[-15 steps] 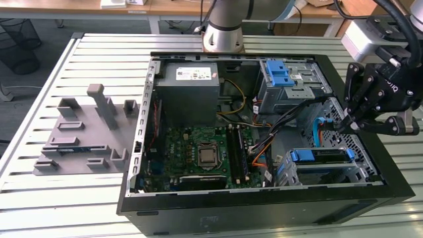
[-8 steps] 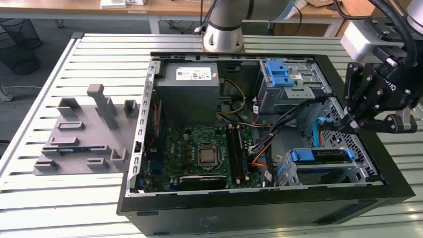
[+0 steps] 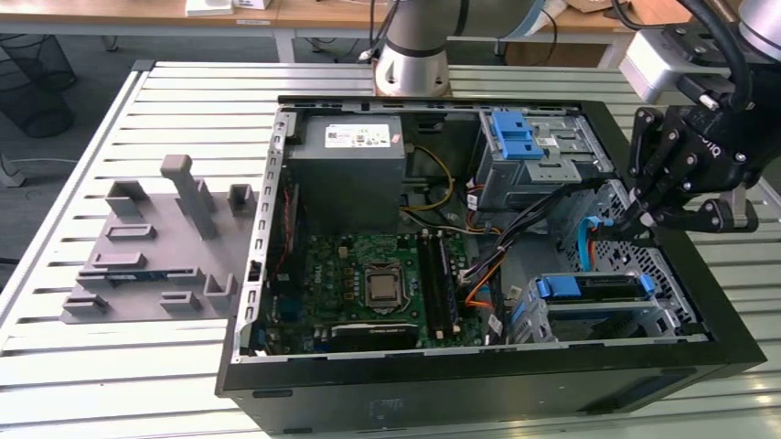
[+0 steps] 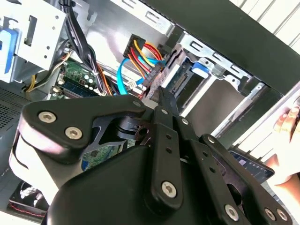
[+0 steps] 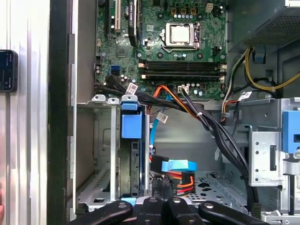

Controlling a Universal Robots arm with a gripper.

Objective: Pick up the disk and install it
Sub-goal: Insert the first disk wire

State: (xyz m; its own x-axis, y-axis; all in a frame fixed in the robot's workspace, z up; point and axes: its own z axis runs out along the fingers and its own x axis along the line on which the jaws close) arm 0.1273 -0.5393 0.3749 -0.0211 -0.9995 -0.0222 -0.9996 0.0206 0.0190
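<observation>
1. The disk point(image 3: 601, 286) sits in the drive cage point(image 3: 537, 322) at the lower right of the exterior view, inside the open computer case point(image 3: 488, 393). Its blue carrier frame faces up. In the first wrist view the disk point(image 5: 130, 161) shows edge-on between the cage rails, which suggests it is already slotted into its bay rather than lying loose.
2. The gripper point(image 3: 641, 222) hangs above the disk in the exterior view and slightly toward the frame's right, apart from it. It is close to the blue data cable point(image 3: 588, 247).
3. In the second wrist view the gripper point(image 4: 161, 95) tip lies just beside the bundle of red, yellow and orange power wires point(image 4: 143, 51), where the connectors meet the bay. Whether it touches them, and whether the gripper is open or closed, cannot be told.
4. The gripper's place over the cables suggests work at the disk's connector end, not at its carrier.
5. The motherboard point(image 3: 366, 283) occupies the centre of the exterior view, with the grey power supply point(image 3: 347, 165) above it.
6. A grey fixture point(image 3: 159, 247) stands on the slatted table point(image 3: 123, 366) at the frame's left.
7. A person's hand point(image 4: 288, 124) shows outside the case in the second wrist view.
</observation>
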